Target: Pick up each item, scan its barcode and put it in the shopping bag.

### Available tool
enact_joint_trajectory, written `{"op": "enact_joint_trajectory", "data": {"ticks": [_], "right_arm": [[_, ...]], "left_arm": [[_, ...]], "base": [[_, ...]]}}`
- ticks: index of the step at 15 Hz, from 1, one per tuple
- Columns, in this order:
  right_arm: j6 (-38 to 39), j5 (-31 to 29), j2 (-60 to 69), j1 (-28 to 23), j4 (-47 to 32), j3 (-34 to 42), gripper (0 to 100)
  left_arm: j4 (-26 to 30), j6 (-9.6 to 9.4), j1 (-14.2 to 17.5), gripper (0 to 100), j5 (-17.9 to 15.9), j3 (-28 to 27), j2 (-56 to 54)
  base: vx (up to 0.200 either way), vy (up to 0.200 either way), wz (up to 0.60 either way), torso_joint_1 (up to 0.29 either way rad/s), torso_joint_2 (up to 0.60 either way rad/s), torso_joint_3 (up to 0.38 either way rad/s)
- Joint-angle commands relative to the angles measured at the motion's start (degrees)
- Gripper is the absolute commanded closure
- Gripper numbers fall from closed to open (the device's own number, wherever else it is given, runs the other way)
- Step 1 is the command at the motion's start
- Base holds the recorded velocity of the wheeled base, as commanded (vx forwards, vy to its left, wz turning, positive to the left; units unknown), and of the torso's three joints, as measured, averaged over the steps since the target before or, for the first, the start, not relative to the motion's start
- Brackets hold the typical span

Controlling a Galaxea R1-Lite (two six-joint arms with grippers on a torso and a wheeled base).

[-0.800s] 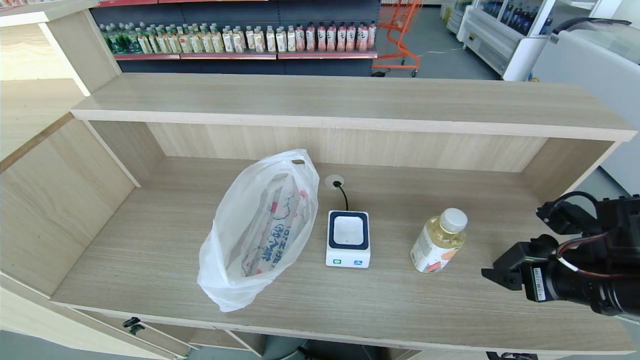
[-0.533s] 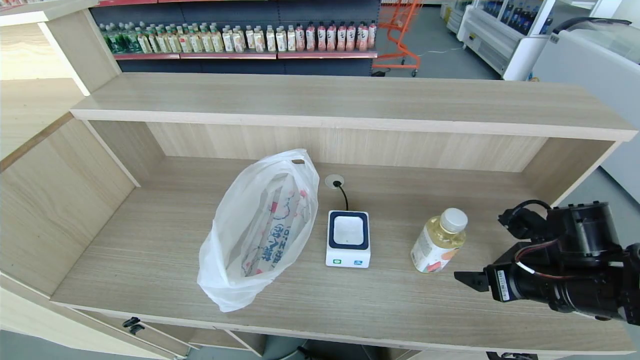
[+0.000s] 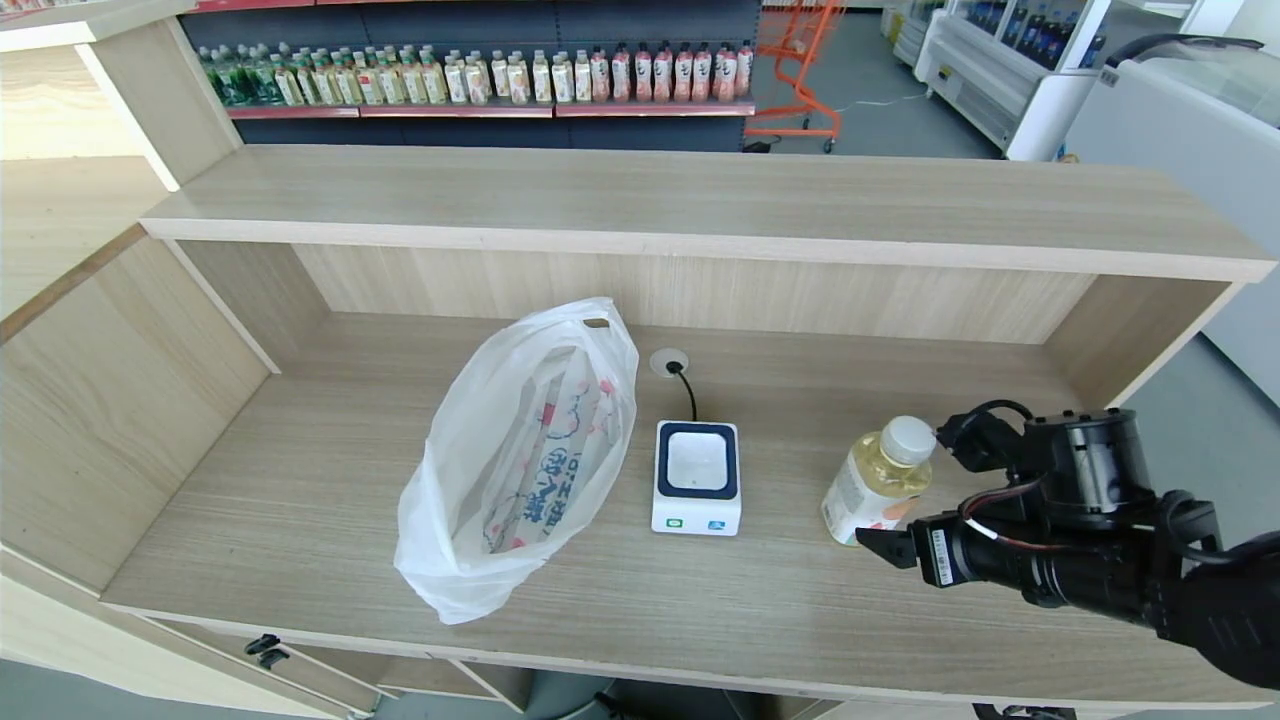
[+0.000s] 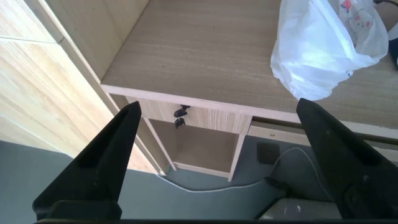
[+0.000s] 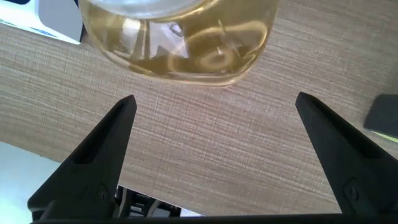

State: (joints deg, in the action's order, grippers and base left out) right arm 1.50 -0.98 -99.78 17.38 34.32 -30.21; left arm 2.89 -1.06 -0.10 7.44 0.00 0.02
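I see the bottle (image 3: pixel 880 485) standing upright on the bench (image 3: pixel 300 520), long axis vertical and white cap up, right of the scanner (image 3: pixel 696 478), with the shopping bag (image 3: pixel 520 460) lying open on the scanner's other side. The right gripper (image 5: pixel 216 98) sits low beside it with its fingers (image 5: pixel 93 162) spread wide, the bottle just ahead of the tips, touching neither. Its label wraps the lower half in white with an orange patch, print too small for me to read; the left gripper (image 4: pixel 219 104) hangs out in front of the bench, fingers likewise apart
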Motion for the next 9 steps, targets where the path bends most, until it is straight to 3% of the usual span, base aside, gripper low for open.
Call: {"op": "enact_joint_trajectory", "data": {"ticks": [1,9], "right_arm": [[-0.01,-0.08,-2.00,0.28,2.51,0.15,0],[-0.44,-0.34,-7.80,3.27,13.06,0.50,0]], "left_arm": [[0.01,0.01,0.01,0,0.03,0.00,0.06],[0.01,0.01,0.01,0,0.03,0.00,0.06]], "base": [[0.000,0.000,0.00,0.000,0.00,0.000],[0.000,0.000,0.00,0.000,0.00,0.000]]}}
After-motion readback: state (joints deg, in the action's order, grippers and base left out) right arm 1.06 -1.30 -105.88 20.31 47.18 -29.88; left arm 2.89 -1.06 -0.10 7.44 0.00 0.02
